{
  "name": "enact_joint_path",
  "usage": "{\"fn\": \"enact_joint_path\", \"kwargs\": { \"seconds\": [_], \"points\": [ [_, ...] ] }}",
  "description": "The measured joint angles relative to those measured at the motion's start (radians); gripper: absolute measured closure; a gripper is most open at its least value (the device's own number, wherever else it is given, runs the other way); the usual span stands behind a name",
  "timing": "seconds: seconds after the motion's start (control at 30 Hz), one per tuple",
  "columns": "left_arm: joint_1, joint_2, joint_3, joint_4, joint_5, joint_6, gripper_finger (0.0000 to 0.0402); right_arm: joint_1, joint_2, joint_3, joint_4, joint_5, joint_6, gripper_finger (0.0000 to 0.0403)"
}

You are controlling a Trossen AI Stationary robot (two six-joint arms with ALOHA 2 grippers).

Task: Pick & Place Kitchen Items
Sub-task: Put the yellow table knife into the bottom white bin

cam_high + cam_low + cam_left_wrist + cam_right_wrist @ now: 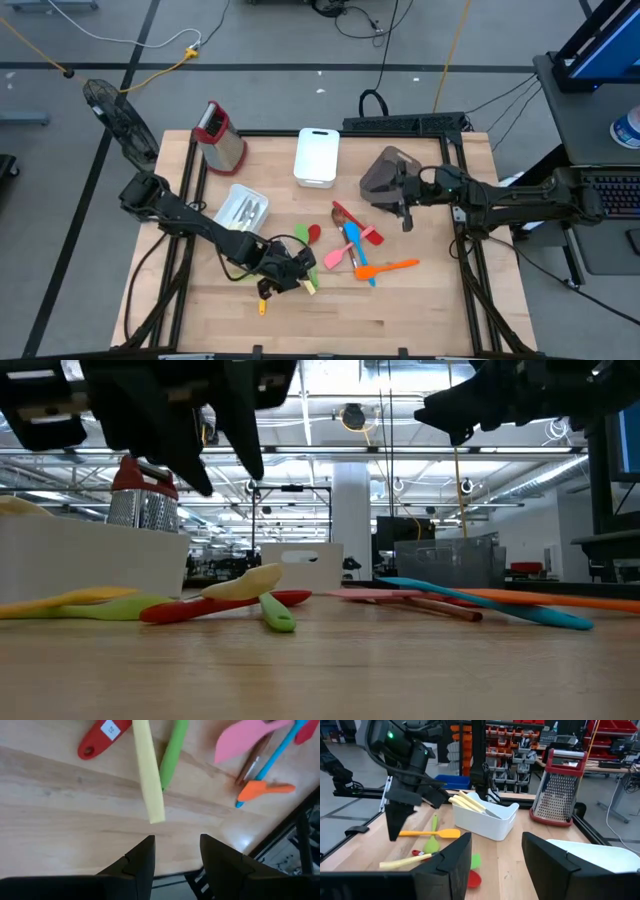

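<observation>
A wooden bench (330,310) seen from above carries scattered kitchen utensils. The left claw (290,268) hangs just above the bench near its front, fingers (142,862) parted and empty, over a pale-yellow handle (148,775) that lies across a green utensil (172,752) and beside a red spoon (102,737). Nearby, toward the middle, lie a pink spatula (335,257), a blue utensil (356,250) and an orange spatula (388,267), partly overlapping. A small white bin (240,208) holds pale-handled cutlery (470,802). The right claw (405,200) hovers over the bench's right rear, fingers apart, holding nothing. A steel grater (220,136) and a white container (317,157) stand at the back.
</observation>
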Motion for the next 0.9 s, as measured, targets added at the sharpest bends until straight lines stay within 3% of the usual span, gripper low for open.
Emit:
{"fn": "enact_joint_path", "kwargs": {
  "seconds": [0.23, 0.9],
  "points": [
    [0.016, 0.061, 0.0, 0.01, 0.075, -0.028, 0.0241, 0.0, 0.0, 0.0, -0.007, -0.002, -0.001, 0.0236],
    [0.038, 0.07, 0.0, -0.03, 0.056, -0.053, 0.0241, 0.0, 0.0, 0.0, -0.012, -0.003, -0.004, 0.0236]
  ]
}}
